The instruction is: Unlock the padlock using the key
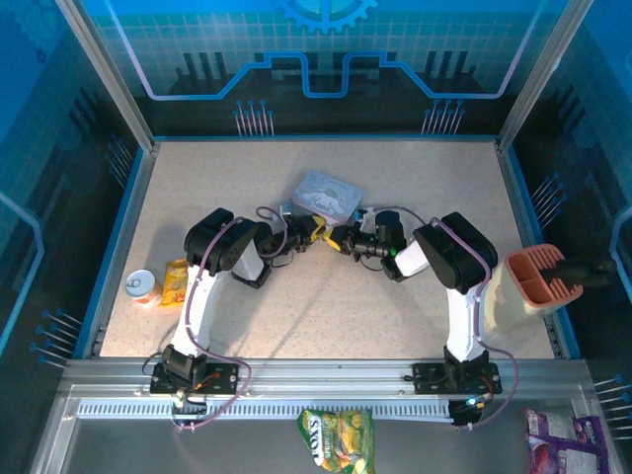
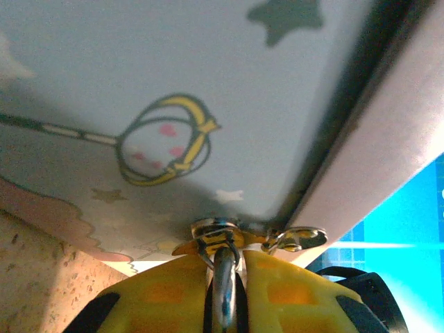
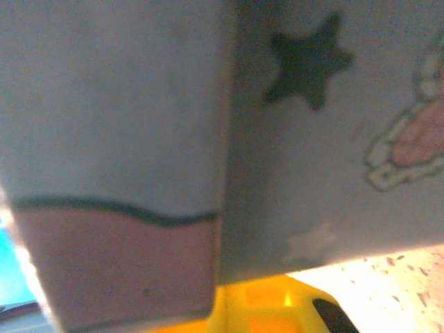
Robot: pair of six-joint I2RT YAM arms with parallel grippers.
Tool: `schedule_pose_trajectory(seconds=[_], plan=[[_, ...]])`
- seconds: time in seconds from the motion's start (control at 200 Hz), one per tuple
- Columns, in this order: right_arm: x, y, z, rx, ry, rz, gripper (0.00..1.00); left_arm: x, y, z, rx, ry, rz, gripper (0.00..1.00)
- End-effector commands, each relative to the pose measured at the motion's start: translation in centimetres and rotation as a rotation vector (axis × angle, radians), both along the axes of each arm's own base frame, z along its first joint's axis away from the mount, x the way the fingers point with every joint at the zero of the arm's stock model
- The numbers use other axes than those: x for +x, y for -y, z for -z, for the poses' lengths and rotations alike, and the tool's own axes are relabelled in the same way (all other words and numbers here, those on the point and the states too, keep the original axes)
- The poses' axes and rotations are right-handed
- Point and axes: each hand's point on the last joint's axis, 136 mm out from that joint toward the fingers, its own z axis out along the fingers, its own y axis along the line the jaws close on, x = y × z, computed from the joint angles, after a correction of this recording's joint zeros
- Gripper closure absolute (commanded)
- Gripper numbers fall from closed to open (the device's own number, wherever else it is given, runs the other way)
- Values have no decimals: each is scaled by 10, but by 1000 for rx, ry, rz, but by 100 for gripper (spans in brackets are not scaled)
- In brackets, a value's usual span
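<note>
Speckled desk inside blue enclosure, grey tin mid-desk. I see left fingers clenched on padlock, silver shackle hooked through clasp at tin's edge. Right fingers just beside tin; grip I cannot tell.

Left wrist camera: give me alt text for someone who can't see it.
The left gripper, yellow-fingered, pinches a thin silver metal piece at a small clasp on the edge of a grey tin printed with a wand and stars.
</note>
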Motion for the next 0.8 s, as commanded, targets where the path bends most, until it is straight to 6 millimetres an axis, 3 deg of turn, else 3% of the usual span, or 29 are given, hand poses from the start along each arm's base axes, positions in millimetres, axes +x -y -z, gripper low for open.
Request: schedule_pose_trajectory(seconds=[0.0, 0.235, 0.795], plan=[[6, -6, -24, 39, 103, 13, 100, -77, -5, 132, 176, -425, 115, 100], [10, 11, -23, 12, 107, 43, 100, -78, -6, 133, 180, -427, 114, 100], [15, 19, -17, 18, 96, 58, 100, -79, -6, 133, 179, -427, 117, 100]])
